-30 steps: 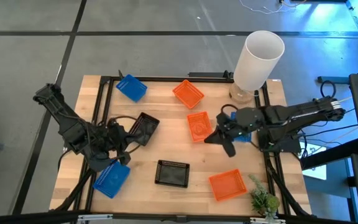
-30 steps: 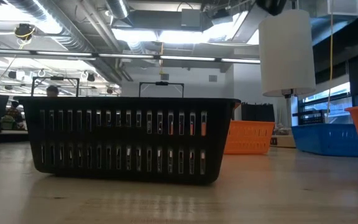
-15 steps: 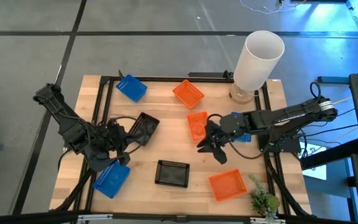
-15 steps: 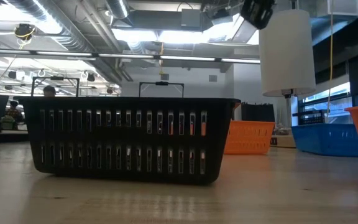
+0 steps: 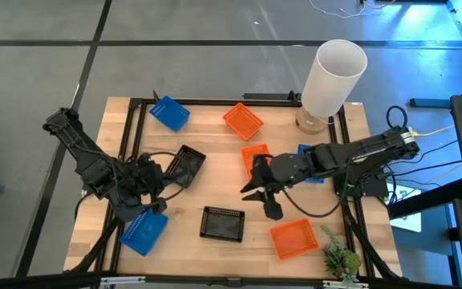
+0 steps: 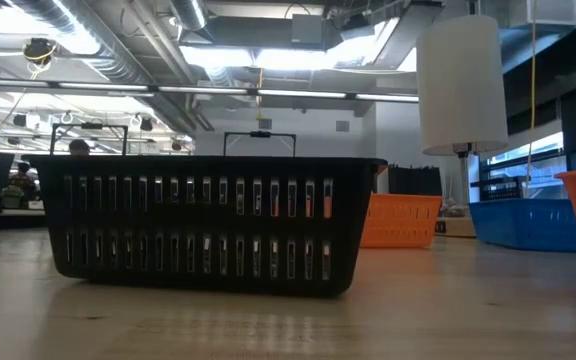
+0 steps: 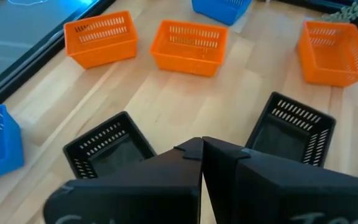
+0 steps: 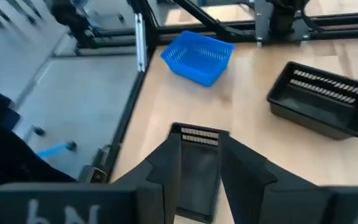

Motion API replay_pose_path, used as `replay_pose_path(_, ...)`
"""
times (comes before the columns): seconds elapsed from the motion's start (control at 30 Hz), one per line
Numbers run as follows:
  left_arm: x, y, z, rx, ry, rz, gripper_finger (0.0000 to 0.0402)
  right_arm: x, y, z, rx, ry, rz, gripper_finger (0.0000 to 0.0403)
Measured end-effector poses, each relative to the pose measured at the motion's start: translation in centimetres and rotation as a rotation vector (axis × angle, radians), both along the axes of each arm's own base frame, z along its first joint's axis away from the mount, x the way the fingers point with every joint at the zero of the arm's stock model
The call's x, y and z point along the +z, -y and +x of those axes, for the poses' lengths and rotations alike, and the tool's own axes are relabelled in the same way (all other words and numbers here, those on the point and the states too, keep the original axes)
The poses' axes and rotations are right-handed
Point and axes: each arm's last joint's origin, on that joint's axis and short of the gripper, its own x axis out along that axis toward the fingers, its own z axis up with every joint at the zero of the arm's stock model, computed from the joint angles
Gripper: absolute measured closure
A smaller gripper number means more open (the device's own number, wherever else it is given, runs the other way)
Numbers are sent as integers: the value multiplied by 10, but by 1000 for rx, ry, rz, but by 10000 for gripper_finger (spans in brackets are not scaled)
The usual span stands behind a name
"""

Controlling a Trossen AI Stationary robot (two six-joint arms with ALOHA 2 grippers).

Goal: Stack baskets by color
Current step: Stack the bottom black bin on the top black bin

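Note:
Baskets lie scattered open side up on the wooden table (image 5: pixel 215 189): blue ones (image 5: pixel 169 113) (image 5: pixel 144 231) and one (image 5: pixel 305 151) under my right arm; orange ones (image 5: pixel 242 120) (image 5: pixel 252 154) (image 5: pixel 293 238); black ones (image 5: pixel 185 164) (image 5: pixel 221 223). My right gripper (image 5: pixel 259 202) hangs open above the table between the middle orange basket and the near black basket (image 8: pixel 197 168), which shows beyond its fingers. My left gripper (image 5: pixel 157 191) is shut and empty at the left, between a black basket (image 7: pixel 107 146) and the near blue one.
A tall white cylinder (image 5: pixel 331 72) stands at the far right corner and a small green plant (image 5: pixel 339 258) at the near right corner. Black frame rails (image 5: pixel 215 101) run along the table's edges. The low view shows the near black basket (image 6: pixel 208 225) close up.
My right gripper has travelled from beside the middle orange basket toward the table's left and near edge, rolling as it went, and now stands closer to the near black basket. The baskets lie where they were.

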Motion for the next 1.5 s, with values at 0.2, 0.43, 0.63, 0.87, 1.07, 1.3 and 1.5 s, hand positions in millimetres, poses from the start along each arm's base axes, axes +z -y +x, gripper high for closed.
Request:
replay_pose_path(0.2,-1,-1,-1,-1,-21,18,401,7,-5,30,-143,-184,-58,297)
replay_pose_path(0.43,-3,-3,-3,-2,-41,38,401,-25,-12,66,-226,-384,-26,297)
replay_pose_path(0.63,-3,-3,-3,-16,-54,63,401,-64,-12,88,-215,-489,-14,297)
replay_pose_path(0.87,-3,-3,-3,-17,-55,64,401,-97,-14,106,-170,-538,-13,297)
replay_pose_path(1.07,-3,-3,-3,-16,-56,64,401,-125,-17,119,-150,-565,-42,297)
replay_pose_path(1.3,-3,-3,-3,-17,-56,63,401,-148,-19,127,-94,-630,12,297)
replay_pose_path(1.5,-3,-3,-3,-18,-57,61,401,-162,-15,131,-101,-669,24,297)
